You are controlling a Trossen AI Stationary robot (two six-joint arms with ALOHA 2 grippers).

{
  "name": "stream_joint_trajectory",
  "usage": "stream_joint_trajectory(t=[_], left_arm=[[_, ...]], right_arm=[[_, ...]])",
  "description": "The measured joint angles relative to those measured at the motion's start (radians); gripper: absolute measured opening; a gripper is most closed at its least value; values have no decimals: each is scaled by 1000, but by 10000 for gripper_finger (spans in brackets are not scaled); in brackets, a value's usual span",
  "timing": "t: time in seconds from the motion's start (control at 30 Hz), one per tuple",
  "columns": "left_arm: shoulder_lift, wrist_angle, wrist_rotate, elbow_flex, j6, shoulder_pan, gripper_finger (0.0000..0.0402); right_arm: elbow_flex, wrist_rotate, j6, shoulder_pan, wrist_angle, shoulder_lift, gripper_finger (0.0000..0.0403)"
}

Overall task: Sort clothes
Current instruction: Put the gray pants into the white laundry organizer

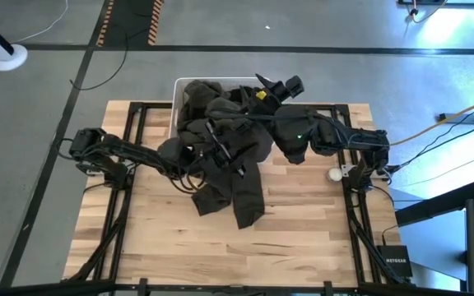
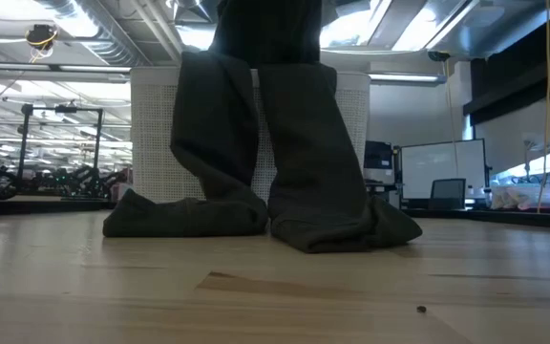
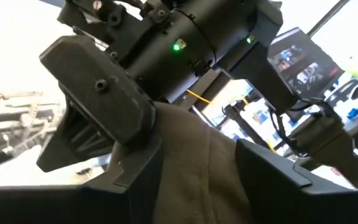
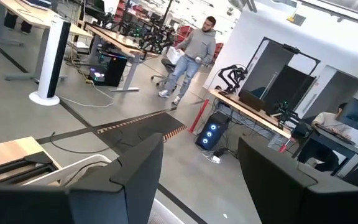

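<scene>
1. Seen from above, dark olive trousers (image 1: 237, 177) hang lifted over the middle of the wooden worktop (image 1: 303, 238), their legs trailing toward 6 o'clock.
2. The left gripper (image 1: 218, 150) reaches in from 9 o'clock; its wrist camera shows its jaws part open around a fold of the trousers (image 3: 197, 180).
3. The right gripper (image 1: 290, 85), entering from 3 o'clock, sits above the white bin (image 1: 189, 84) at 12 o'clock; in its wrist view the jaws stand apart with nothing between them.
4. More dark clothes (image 1: 200, 103) fill the bin.
5. At table height, both trouser legs (image 2: 294, 172) drape down, cuffs crumpled on the worktop (image 2: 275, 296), the bin (image 2: 156, 134) behind.
6. A person (image 4: 191, 53) walks in the room beyond.
</scene>
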Motion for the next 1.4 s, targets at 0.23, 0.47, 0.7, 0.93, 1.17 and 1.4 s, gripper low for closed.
stream_joint_trajectory(t=[0.23, 0.47, 0.7, 0.93, 1.17, 1.4], left_arm=[[0, 3, 11, 0, 48, 35, 198], [0, 10, 2, 0, 48, 56, 168], [-1, -3, -60, 16, 78, 44, 15], [-2, -289, -51, -3, 45, 43, 3], [51, -551, -127, -126, -110, 150, 1], [25, -543, -149, -207, -202, 220, 0]], right_arm=[[-2, 8, 6, 36, 63, 0, 227], [-2, -7, 10, 65, 116, -1, 227], [-2, -56, 113, 71, 70, -2, 227], [-4, -48, 99, 97, 55, -16, 227], [4, -85, 112, 134, 194, -59, 227], [0, -70, -5, 177, 271, -73, 227]])
